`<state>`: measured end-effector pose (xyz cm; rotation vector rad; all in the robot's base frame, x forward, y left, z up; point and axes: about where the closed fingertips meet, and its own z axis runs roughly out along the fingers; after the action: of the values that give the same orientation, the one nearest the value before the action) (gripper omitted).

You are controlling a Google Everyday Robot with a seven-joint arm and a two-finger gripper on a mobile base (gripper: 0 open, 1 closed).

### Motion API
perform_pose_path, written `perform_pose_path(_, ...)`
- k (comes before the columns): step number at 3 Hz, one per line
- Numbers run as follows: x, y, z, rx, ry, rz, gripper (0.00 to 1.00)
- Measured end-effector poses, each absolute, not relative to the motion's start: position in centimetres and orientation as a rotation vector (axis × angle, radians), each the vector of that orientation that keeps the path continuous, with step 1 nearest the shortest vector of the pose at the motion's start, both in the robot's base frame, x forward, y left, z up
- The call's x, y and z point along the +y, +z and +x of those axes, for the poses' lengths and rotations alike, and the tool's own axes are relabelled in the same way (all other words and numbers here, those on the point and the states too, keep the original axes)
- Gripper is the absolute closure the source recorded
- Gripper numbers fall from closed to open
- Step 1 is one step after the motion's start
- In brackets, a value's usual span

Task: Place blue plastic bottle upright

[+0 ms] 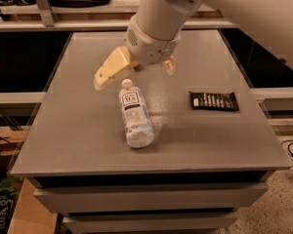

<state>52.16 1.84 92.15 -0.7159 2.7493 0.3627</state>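
The blue plastic bottle (136,114) lies on its side on the grey table (78,130), a little left of the middle. Its white cap points away from the camera and its base points toward the front edge. My gripper (136,74) hangs just behind and above the cap end, on a large white arm. Its cream fingers (111,68) are spread apart, one to the left of the cap and a shorter-looking one to the right. It is open and holds nothing. It does not touch the bottle.
A flat black snack wrapper (214,100) lies on the table to the right of the bottle. The table's front edge is near the bottle's base. Dark shelving and metal rails stand behind the table.
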Motion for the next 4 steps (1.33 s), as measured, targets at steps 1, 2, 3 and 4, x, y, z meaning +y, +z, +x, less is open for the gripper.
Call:
perform_pose_path(1,2.7,90.6,51.8,2.779,0.327,-0.605,0.0)
perform_pose_path(2,3.3,89.1,52.1,2.809,0.309,-0.526,0.0)
perform_pose_path(3,4.0,87.7,53.0,2.839,0.283,-0.481,0.0)
perform_pose_path(4,4.7,86.7,53.6,2.861,0.26,-0.467,0.0)
